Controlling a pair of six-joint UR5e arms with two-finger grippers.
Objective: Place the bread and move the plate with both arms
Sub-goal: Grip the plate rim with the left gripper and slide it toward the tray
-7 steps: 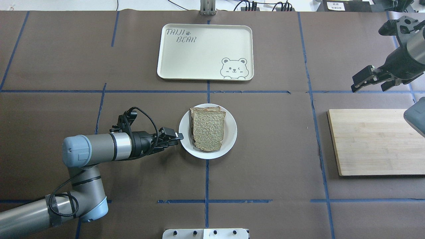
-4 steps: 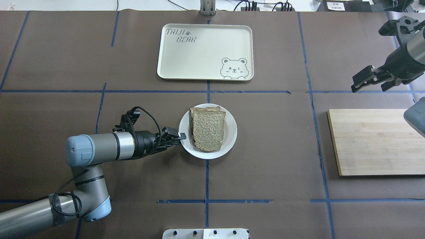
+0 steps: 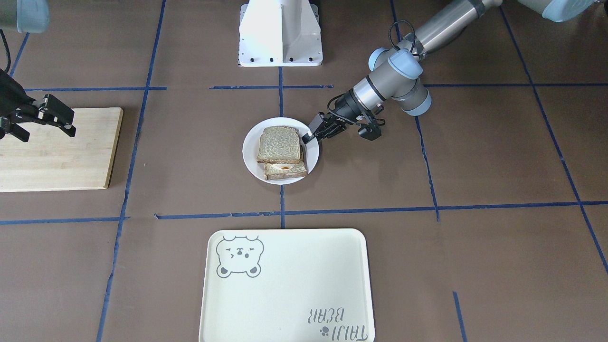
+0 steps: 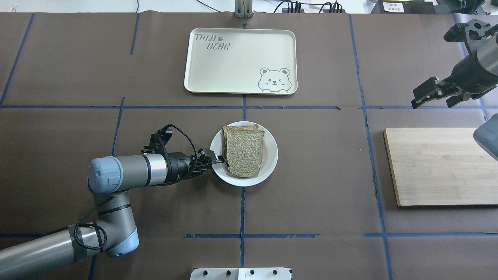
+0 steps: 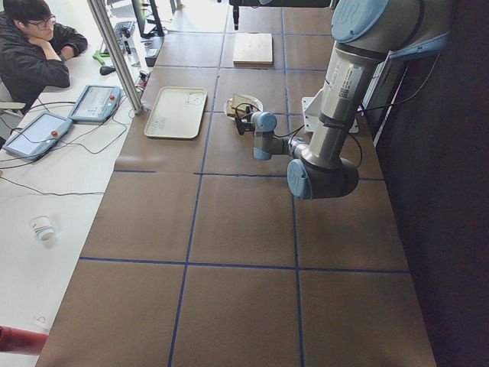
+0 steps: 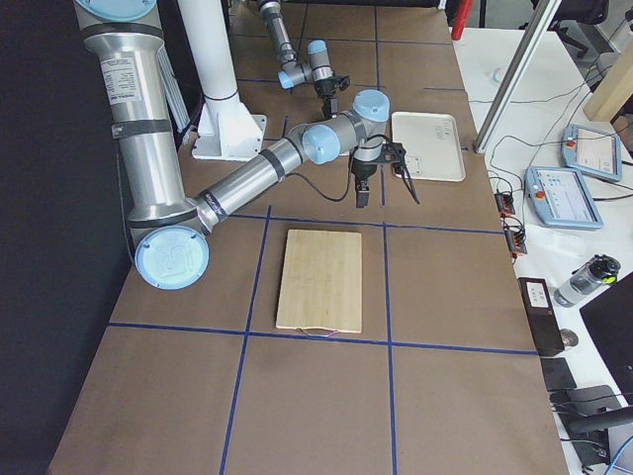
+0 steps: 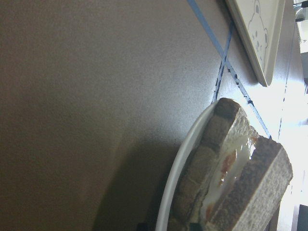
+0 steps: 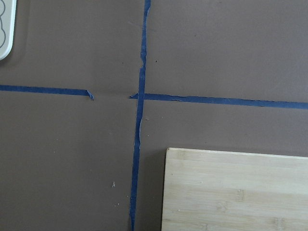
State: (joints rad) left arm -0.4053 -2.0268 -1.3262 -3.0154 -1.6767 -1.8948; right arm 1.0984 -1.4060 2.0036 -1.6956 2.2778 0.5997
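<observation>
The plain bread [image 4: 244, 151] lies on top of an egg-topped slice [image 3: 285, 170] on the white plate [image 4: 271, 155] at the table's middle. My left gripper [image 4: 218, 159] lies low and slanted down at the plate's left rim, open, its upper fingertip [image 3: 308, 138] just over the rim. The left wrist view shows the plate's rim [image 7: 183, 178] close up and the bread [image 7: 267, 185] above the egg layer. My right gripper [image 4: 432, 103] is open and empty, held above the table beyond the wooden board; it also shows in the front view [image 3: 47, 134].
A cream bear tray [image 4: 241, 60] lies beyond the plate. A wooden cutting board [image 4: 435, 167] lies at the right. The white robot base [image 3: 280, 33] stands at the near edge. Blue tape lines cross the brown table cover.
My left arm has slid right toward the plate, and its fingertip now reaches over the rim. The plate, the bread and the right arm have not moved.
</observation>
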